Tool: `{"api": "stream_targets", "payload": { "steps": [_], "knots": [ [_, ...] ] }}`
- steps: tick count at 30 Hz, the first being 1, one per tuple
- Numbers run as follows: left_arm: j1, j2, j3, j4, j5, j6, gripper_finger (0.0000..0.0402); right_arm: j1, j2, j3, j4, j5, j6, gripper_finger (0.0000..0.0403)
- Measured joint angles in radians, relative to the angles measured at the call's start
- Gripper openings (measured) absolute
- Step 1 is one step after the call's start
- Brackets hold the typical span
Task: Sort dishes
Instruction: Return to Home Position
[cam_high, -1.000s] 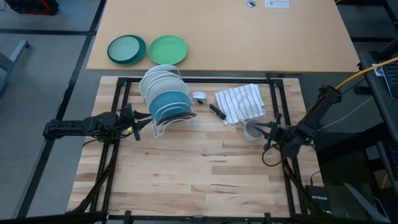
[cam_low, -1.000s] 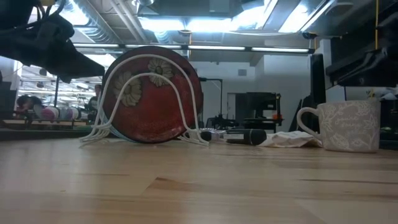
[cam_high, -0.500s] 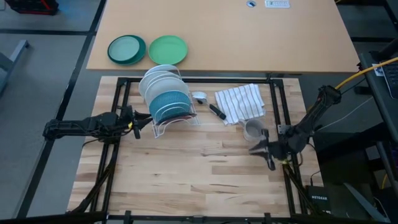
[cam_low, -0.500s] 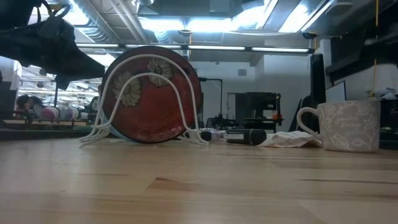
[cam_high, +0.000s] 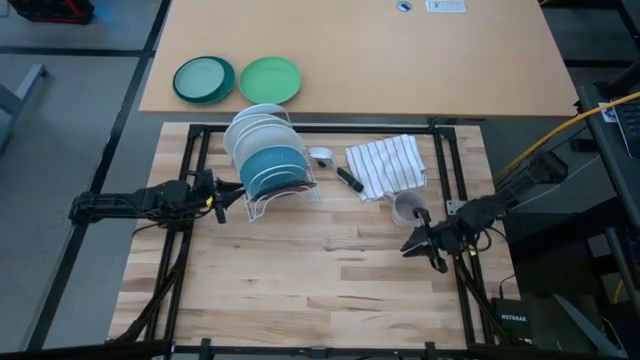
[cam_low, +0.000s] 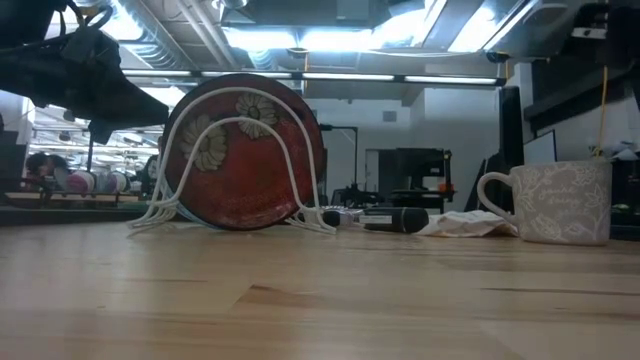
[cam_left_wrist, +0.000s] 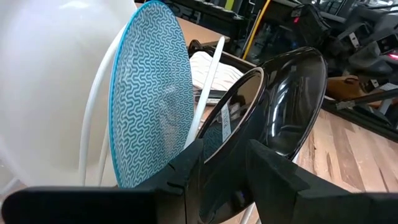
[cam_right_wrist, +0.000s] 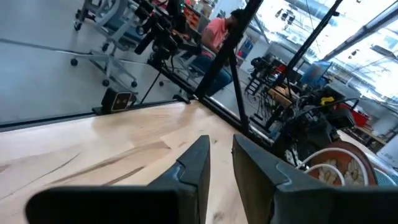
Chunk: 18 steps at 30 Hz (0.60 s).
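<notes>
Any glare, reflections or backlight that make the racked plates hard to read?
Low view: bright ceiling lights behind, yet the red flowered plate reads clearly. Left wrist view: the white plate is washed out, and the dark glossy plate mirrors the blue patterned plate. High view: even light, no glare.

Butcher-block wooden table (cam_high: 320, 280) here. Sitting directly on it: a white wire dish rack (cam_high: 252, 207) toward the far-left corner, then a small grey cup (cam_high: 321, 157), a black marker (cam_high: 349, 180) and a striped cloth (cam_high: 386, 165) along the far edge. A pale mug (cam_high: 405, 208) sits nearer the right edge. The tan table (cam_high: 400, 60) behind it has a dark green plate (cam_high: 203, 79) and a light green plate (cam_high: 270, 79) side by side at its left end.
</notes>
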Motion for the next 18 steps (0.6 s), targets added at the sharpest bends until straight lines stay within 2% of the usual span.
{"api": "stream_targets", "payload": {
  "steps": [3, 14, 18],
  "knots": [
    [0.000, 0.000, 0.000, 0.000, 0.000, 0.000, 0.0109, -0.112, 0.000, 0.000, 0.004, -0.121, 0.006, 0.0074],
    [0.000, 0.000, 0.000, 0.000, 0.000, 0.000, 0.0109, -0.505, 0.000, 0.000, 0.001, -0.390, 0.106, 0.0074],
    [0.000, 0.000, 0.000, -0.001, 0.000, 0.000, 0.0109, -0.615, 0.000, 0.004, -0.008, -0.541, 0.135, 0.0074]
  ]
}}
